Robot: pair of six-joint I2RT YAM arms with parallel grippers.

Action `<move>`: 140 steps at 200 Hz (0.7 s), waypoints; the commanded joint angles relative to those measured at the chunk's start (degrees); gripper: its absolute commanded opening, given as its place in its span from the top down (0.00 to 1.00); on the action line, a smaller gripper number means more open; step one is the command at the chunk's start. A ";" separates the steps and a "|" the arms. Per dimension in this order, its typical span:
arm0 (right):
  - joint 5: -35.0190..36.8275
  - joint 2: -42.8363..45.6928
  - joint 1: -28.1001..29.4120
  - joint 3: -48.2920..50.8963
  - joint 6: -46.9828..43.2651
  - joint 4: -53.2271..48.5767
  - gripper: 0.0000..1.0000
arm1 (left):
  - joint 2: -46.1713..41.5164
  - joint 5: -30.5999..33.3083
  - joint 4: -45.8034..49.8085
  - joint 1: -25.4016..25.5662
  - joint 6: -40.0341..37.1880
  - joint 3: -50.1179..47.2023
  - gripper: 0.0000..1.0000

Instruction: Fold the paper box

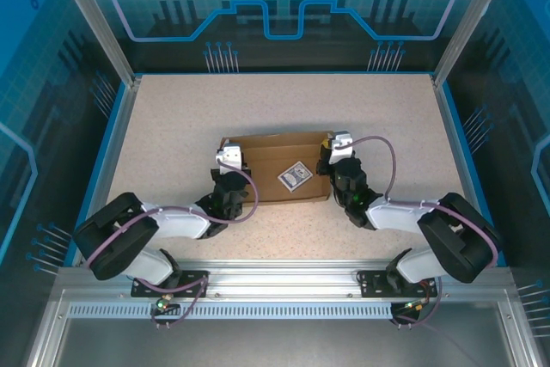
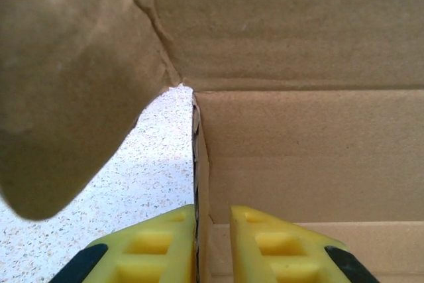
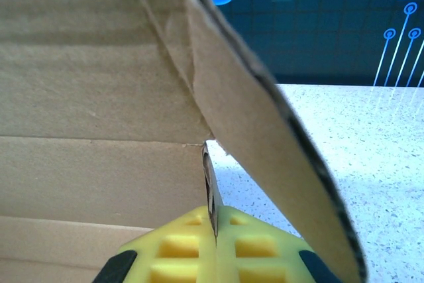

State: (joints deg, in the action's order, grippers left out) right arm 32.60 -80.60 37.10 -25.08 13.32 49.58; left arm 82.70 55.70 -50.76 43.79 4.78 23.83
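Box: I see the box [image 1: 266,154] lying about mid-desk [image 1: 172,126], plain brown, long side running left to right.
Card: a small white-edged card [image 1: 295,176] with a dark picture lies on the box's flat panel, right of centre.
Left gripper: my left gripper [image 1: 234,165] is at the box's left end. On its wrist camera the yellow fingers [image 2: 152,250] stand either side of an upright wall edge, a little apart, with a sliver of gap on the right finger's side.
Right gripper: my right gripper [image 1: 328,159] is at the box's right end. On its wrist camera the two fingers are pressed together on the thin edge of a cardboard wall, clamped on it.
Left flap: a rounded flap [image 2: 73,84] hangs over the upper left of the left wrist view, with speckled desk below it.
Right flap: a flap [image 3: 265,130] slants down to the right beside the clamped wall.
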 commanded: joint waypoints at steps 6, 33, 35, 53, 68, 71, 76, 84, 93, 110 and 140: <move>-1.84 -0.18 1.56 2.84 1.62 -7.64 0.97 | -2.25 -2.33 1.38 0.99 1.99 -0.62 0.80; -1.84 -0.31 1.61 2.84 1.80 -7.75 0.97 | -3.35 -2.53 2.64 1.05 2.99 -0.91 0.80; -1.84 -0.27 1.62 2.84 1.80 -7.75 0.97 | -3.40 -2.53 2.74 1.04 3.03 -0.97 0.79; -1.81 0.03 1.75 2.82 1.71 -7.83 0.97 | -4.09 -2.53 3.39 1.12 3.28 -1.11 0.78; -1.83 0.31 1.75 2.63 1.53 -8.14 0.97 | -4.77 -2.53 3.87 1.06 3.43 -1.20 0.76; -1.84 0.35 1.75 2.63 1.53 -8.18 0.97 | -4.86 -2.53 3.99 1.09 3.47 -1.30 0.76; -1.84 0.39 1.75 2.58 1.53 -8.27 0.97 | -4.99 -2.53 3.99 1.11 3.50 -1.32 0.75; -1.81 0.44 1.75 2.50 1.47 -8.34 0.97 | -5.15 -2.52 4.02 1.04 3.70 -1.41 0.74; -1.66 0.44 1.75 2.57 1.51 -8.28 0.97 | -5.22 -2.53 4.12 1.05 3.68 -1.37 0.72; -1.60 0.63 1.74 2.52 1.31 -8.36 0.97 | -5.54 -2.55 4.41 1.06 3.75 -1.42 0.69; -1.58 0.47 1.74 2.14 1.18 -8.89 0.97 | -6.76 -3.21 6.19 1.06 4.05 -1.12 0.59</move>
State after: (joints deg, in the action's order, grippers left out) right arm 32.53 -79.37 37.50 -24.40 13.54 48.60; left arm 78.06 53.87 -45.89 44.23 7.64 23.09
